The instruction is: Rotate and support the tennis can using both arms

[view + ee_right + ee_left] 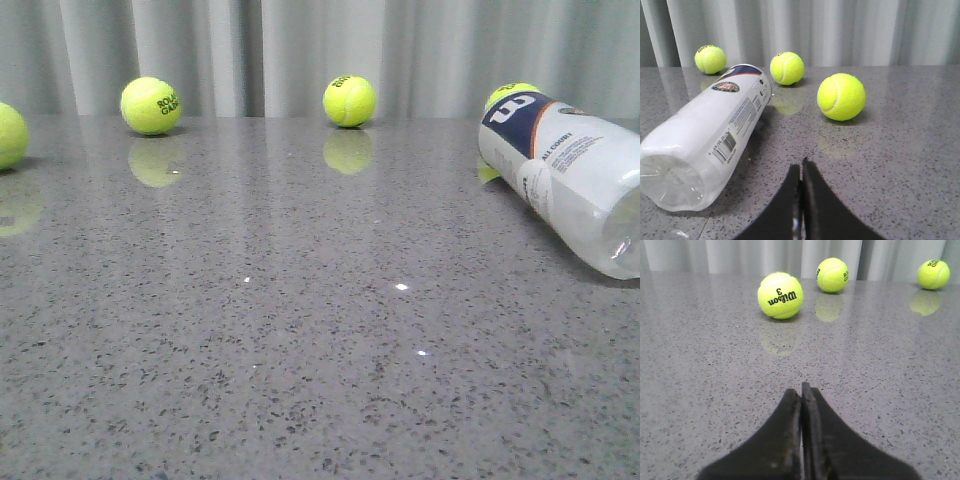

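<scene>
The tennis can (572,170) lies on its side at the right of the grey table, navy label with white W toward the back, clear end toward the front right. It also shows in the right wrist view (710,135), with its round badge up. My right gripper (801,167) is shut and empty, low over the table, beside the can's clear end and apart from it. My left gripper (801,390) is shut and empty over bare table, with no can in its view. Neither gripper shows in the front view.
Yellow-green tennis balls lie about: one at far left (5,135), one at back left (151,105), one at back middle (350,100), one behind the can (510,93). A ball (841,97) lies ahead of my right gripper; a Wilson ball (780,295) ahead of my left. Curtains hang behind the table.
</scene>
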`<action>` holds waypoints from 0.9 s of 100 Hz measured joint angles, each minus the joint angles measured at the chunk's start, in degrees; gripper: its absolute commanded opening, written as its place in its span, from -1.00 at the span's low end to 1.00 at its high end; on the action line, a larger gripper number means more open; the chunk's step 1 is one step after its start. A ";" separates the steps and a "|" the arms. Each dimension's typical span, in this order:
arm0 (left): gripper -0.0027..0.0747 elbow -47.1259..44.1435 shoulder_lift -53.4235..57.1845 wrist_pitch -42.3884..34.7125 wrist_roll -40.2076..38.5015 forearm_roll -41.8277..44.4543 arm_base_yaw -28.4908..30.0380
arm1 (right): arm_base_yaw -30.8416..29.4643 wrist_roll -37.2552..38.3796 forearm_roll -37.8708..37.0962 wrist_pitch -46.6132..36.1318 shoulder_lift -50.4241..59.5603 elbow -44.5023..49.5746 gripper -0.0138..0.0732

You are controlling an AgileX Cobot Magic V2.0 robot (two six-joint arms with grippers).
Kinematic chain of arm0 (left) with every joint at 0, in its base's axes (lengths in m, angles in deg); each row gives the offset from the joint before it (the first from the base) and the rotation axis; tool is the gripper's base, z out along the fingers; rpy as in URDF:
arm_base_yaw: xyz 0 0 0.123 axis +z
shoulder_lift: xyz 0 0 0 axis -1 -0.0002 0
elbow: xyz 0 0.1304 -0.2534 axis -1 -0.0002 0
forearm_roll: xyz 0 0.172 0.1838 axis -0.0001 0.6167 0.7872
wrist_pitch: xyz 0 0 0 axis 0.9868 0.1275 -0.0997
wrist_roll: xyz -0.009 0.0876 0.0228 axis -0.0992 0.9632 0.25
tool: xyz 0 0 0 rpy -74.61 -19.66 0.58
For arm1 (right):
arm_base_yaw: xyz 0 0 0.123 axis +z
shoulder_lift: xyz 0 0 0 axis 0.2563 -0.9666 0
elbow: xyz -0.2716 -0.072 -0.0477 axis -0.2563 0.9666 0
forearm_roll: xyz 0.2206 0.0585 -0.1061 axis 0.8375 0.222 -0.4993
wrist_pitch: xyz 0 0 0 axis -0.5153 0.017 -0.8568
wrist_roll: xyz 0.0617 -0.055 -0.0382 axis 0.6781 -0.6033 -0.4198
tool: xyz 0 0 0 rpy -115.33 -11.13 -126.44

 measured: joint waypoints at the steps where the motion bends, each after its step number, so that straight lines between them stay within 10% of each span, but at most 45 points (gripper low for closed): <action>1: -0.99 0.00 0.00 0.00 0.00 0.00 0.00 | 0.00 0.00 0.00 0.00 0.00 0.00 -0.81; 90: -0.99 0.00 0.00 0.00 0.00 0.00 0.00 | 0.00 0.00 0.00 0.62 0.00 -0.43 -0.81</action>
